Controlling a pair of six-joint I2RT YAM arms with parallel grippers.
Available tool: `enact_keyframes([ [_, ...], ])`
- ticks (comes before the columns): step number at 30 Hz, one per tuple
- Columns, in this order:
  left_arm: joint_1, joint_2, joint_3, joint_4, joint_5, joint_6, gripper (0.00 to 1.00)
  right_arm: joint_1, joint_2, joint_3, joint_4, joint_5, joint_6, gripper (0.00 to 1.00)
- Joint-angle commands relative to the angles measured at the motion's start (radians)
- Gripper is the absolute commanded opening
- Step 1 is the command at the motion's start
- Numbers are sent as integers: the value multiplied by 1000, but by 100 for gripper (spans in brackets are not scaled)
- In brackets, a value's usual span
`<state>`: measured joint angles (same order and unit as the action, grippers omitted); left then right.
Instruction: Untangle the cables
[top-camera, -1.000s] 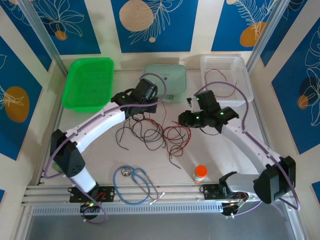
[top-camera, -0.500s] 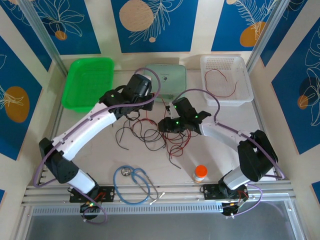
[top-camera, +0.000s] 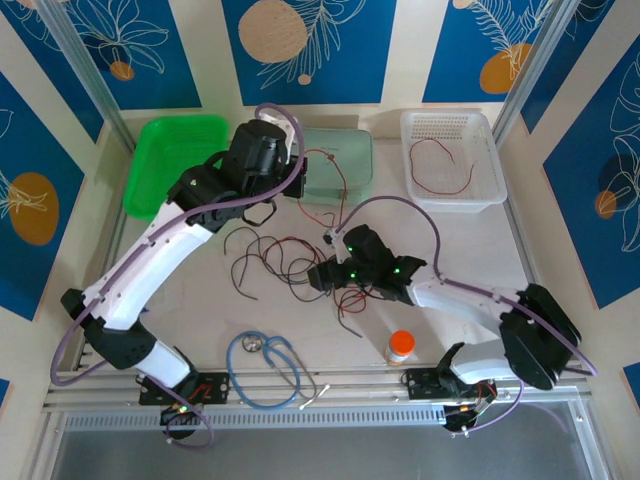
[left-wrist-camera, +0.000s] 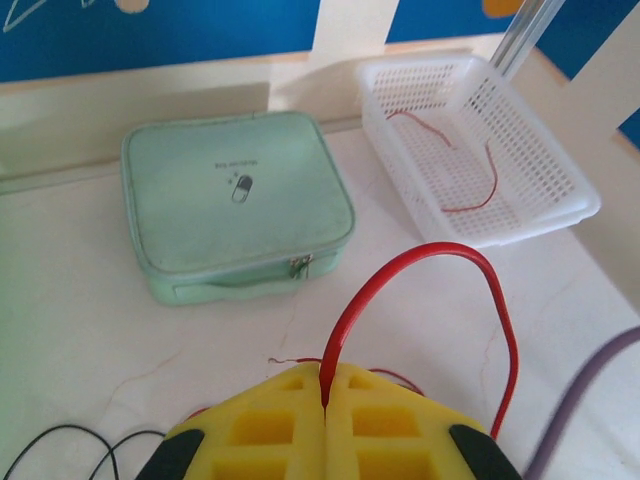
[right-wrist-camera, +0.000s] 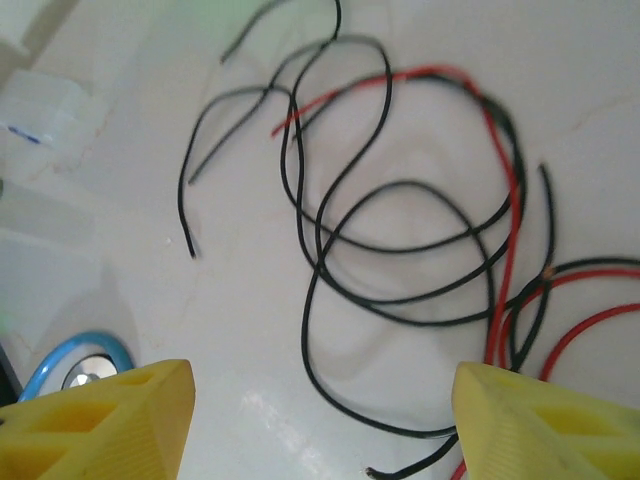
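The cables (top-camera: 280, 262) lie as a loose tangle of black and dark red wires in the middle of the table. My left gripper (top-camera: 292, 163) is lifted near the mint case, and in the left wrist view its yellow pads (left-wrist-camera: 290, 425) are shut on a red cable (left-wrist-camera: 420, 255). That cable arcs up and falls back toward the pile. My right gripper (right-wrist-camera: 320, 420) is open just above the tangle, its yellow fingers (right-wrist-camera: 110, 415) wide apart with black loops (right-wrist-camera: 400, 250) and red strands (right-wrist-camera: 510, 250) beneath. In the top view it hovers over the pile's right side (top-camera: 318, 275).
At the back stand a green tray (top-camera: 178, 165), a mint zip case (top-camera: 340, 150) and a white basket (top-camera: 450, 203) holding one red cable (top-camera: 445, 165). A light-blue stethoscope (top-camera: 265, 365) and an orange-capped bottle (top-camera: 400, 347) lie near the front edge.
The left arm has moved back and up with the red cable, drawing it out of the pile. The right gripper has moved left and down over the tangle and opened.
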<state>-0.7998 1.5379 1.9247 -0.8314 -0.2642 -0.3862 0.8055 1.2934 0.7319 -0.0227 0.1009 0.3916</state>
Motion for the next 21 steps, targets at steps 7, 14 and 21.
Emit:
enact_keyframes([
  [7,-24,-26,77,0,-12,14,0,34,-316,-66,119,149,-187,69],
  [14,-24,13,78,23,6,-4,0,69,-462,130,-151,40,-305,69],
  [21,-44,53,79,58,69,-42,0,43,-361,294,-209,24,-278,68],
])
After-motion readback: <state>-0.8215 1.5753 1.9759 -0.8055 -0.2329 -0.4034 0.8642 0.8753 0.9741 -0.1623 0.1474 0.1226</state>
